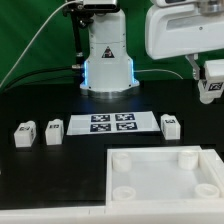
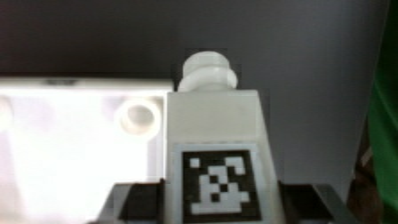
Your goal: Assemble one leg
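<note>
My gripper (image 1: 209,76) is up in the air at the exterior view's right, shut on one leg (image 1: 211,91), a small white block with a black-and-white tag. In the wrist view the leg (image 2: 219,130) stands between my dark fingers (image 2: 139,203), tag facing the camera, its rounded peg (image 2: 208,72) pointing away. Three more legs rest on the black table: two at the exterior view's left (image 1: 24,134) (image 1: 54,131), one right of the marker board (image 1: 171,126). The big white panel (image 1: 160,158) with round sockets lies at the front, below and left of the held leg.
The marker board (image 1: 112,124) lies flat in the middle of the table. The arm's white base (image 1: 107,60) stands behind it. In the wrist view the panel (image 2: 63,110) shows a round socket (image 2: 137,117) beside the held leg. A green backdrop is behind.
</note>
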{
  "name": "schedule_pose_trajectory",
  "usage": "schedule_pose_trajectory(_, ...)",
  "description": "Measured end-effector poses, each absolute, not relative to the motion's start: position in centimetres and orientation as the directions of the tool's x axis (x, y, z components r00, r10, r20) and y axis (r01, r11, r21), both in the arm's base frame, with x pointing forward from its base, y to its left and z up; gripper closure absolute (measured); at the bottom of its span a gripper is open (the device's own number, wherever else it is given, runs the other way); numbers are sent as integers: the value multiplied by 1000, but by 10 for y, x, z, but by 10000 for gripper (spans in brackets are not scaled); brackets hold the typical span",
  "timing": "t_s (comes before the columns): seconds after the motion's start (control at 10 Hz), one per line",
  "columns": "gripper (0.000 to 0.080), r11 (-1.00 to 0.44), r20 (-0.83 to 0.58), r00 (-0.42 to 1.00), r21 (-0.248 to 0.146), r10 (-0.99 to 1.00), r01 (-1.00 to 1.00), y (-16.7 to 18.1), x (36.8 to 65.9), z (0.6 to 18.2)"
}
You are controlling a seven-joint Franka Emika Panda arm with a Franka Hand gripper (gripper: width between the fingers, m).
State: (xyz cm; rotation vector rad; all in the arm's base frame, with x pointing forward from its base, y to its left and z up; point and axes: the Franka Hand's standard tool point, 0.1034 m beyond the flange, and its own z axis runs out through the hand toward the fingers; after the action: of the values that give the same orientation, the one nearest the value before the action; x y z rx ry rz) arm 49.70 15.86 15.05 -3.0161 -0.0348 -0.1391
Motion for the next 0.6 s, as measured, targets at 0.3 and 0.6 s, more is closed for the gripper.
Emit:
schedule_pose_trajectory(0.3,508,-988,351,933,-89,85,123,125,511,127)
schedule_pose_trajectory(0.6,508,-989,486,871,-73,76,127,114,532,119)
